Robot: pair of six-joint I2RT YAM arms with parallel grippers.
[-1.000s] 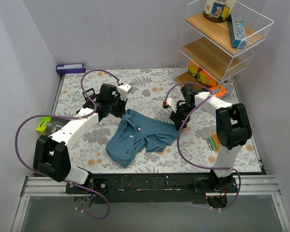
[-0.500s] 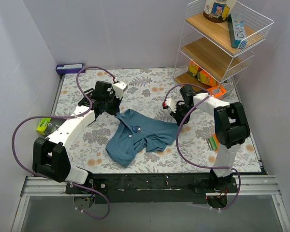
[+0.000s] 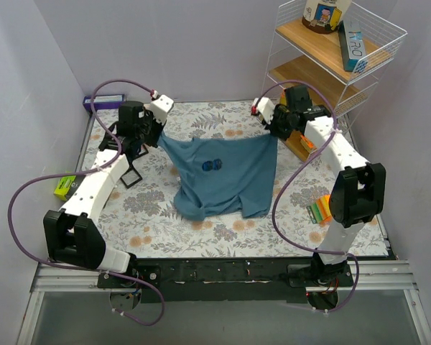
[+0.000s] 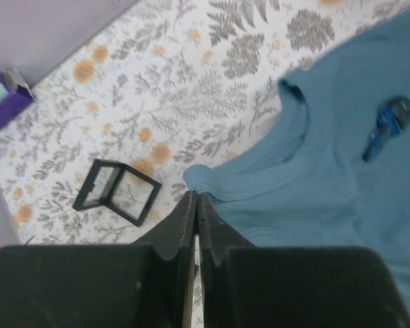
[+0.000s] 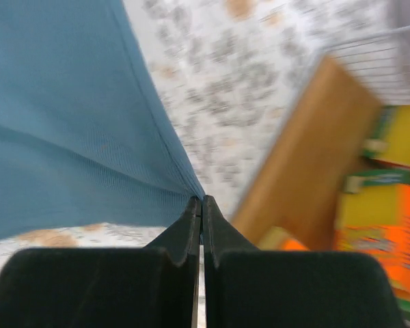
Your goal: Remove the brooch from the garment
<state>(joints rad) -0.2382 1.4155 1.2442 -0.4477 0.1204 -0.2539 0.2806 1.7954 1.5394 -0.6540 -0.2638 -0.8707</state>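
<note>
We are holding the shirt (image 3: 226, 180) up and stretched wide between our two grippers, like washing on a line. Its low edge seems to rest on the flowery table (image 3: 201, 233). Our left gripper (image 4: 195, 199) is pressed together on one top corner of the shirt. Our right gripper (image 5: 201, 200) is pressed together on the other top corner, and the cloth there is pulled tight. The brooch (image 3: 210, 164) is not off yet. It sits on the shirt near the middle, a little below the top edge, between our two grippers. So we think the real job is all left to do, and one gripper will have to let go to grab it. The brooch looks tiny, shiny and bluish here. From the left wrist view it hangs a bit tilted. We cannot tell how it is pinned on.
</note>
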